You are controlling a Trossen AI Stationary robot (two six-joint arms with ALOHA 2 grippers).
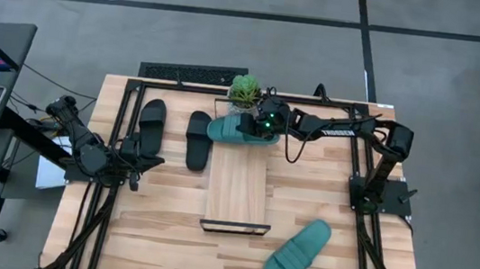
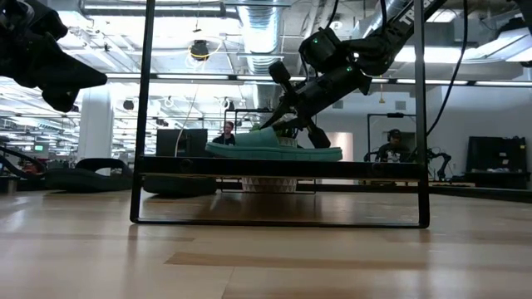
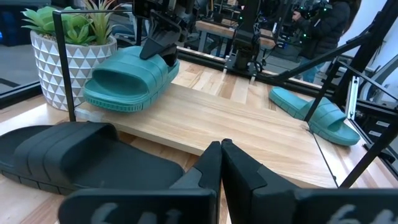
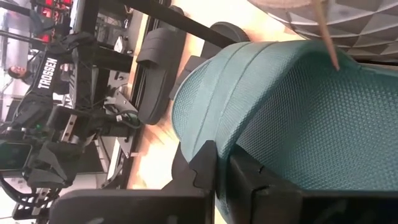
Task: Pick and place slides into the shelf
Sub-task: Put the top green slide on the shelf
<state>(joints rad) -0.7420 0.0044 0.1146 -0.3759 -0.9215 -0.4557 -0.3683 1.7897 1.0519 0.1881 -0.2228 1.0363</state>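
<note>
A teal slide [image 1: 239,131] lies across the far end of the shelf [image 1: 236,193], sole down, with my right gripper [image 1: 264,125] shut on its strap. A second teal slide [image 1: 297,250] lies on the table near the shelf's right front corner. Two black slides [image 1: 151,124] [image 1: 198,139] lie side by side on the table left of the shelf. My left gripper [image 3: 221,155] is shut and holds nothing; it hovers at the table's left, well above the table, by the near end of the left black slide [image 3: 74,158]. My right gripper holds the teal slide by the edge of its wide strap [image 4: 225,140], one finger on the ribbed outer side [image 4: 205,165] and one under the strap [image 4: 261,183]. It comes slanting down from the table's right. The slide's sole [image 2: 274,154] lies on the shelf board.
A small potted plant [image 1: 245,91] in a white patterned pot stands right behind the shelf's far end, close to the held slide. The shelf's thin black frame [image 2: 148,116] rises at its ends. Bare board [image 3: 249,124] stretches toward the near end.
</note>
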